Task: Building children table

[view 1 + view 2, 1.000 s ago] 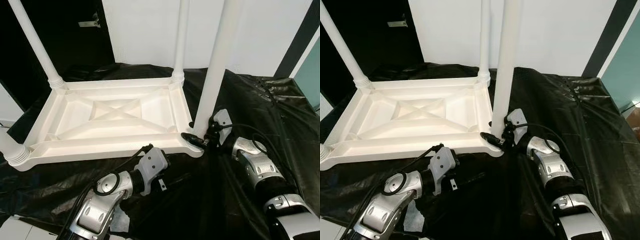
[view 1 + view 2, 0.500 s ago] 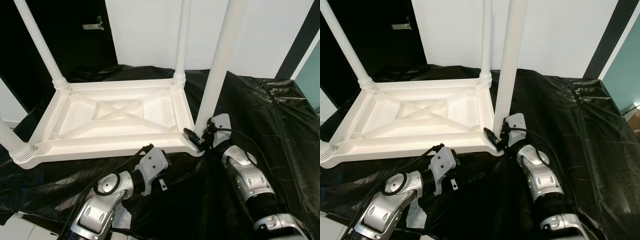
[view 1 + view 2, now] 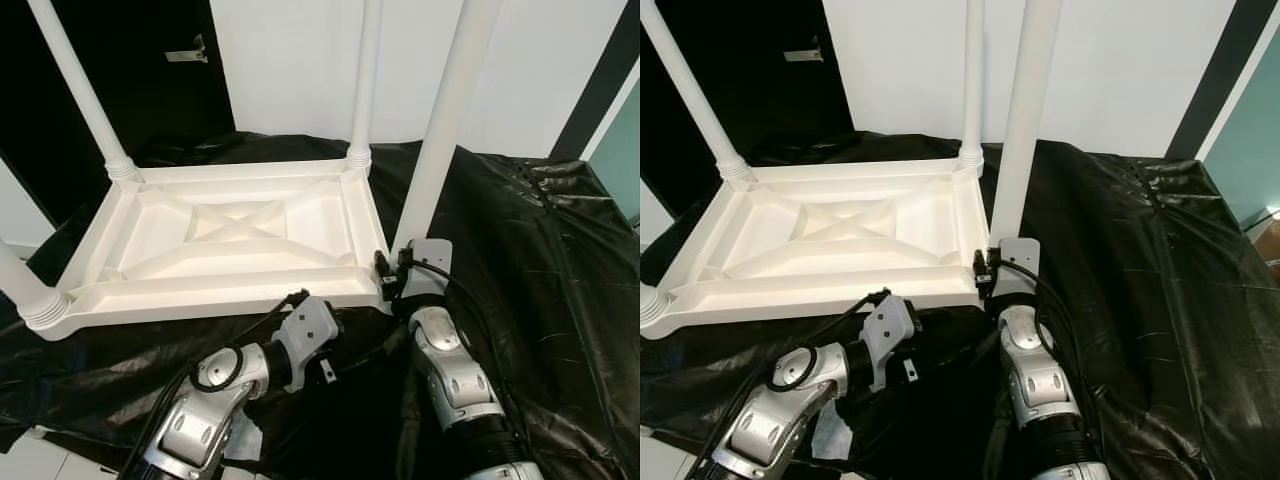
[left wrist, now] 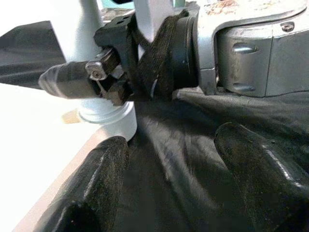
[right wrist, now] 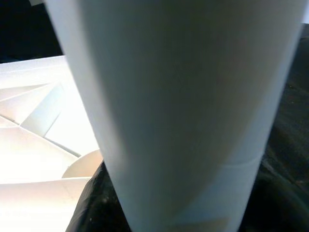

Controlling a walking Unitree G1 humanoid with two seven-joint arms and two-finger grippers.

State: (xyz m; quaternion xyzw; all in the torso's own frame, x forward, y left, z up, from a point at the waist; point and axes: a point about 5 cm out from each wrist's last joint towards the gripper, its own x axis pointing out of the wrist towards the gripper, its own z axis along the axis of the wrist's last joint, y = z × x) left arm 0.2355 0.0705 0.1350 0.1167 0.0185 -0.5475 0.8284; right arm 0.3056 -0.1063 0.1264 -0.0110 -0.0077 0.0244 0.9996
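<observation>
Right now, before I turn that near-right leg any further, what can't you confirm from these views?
- Leg seating: the right tool and wrist cover the base of the near-right leg at the tabletop corner in both eye views.
- Right tool's grip: right wrist view is too close on the leg; fingers partly hidden.
- Leg tops: all four are cut off by the eye views' edges.
- Left tool: open, beside that corner over the black sheet.

I see a crinkled black plastic sheet [image 3: 520, 260] spread over the floor. Behind it stands a white wall [image 3: 290, 60], with a dark door [image 3: 150, 70] carrying a metal handle [image 3: 190, 55], and a teal panel [image 3: 622, 150] edged by a black strip.
</observation>
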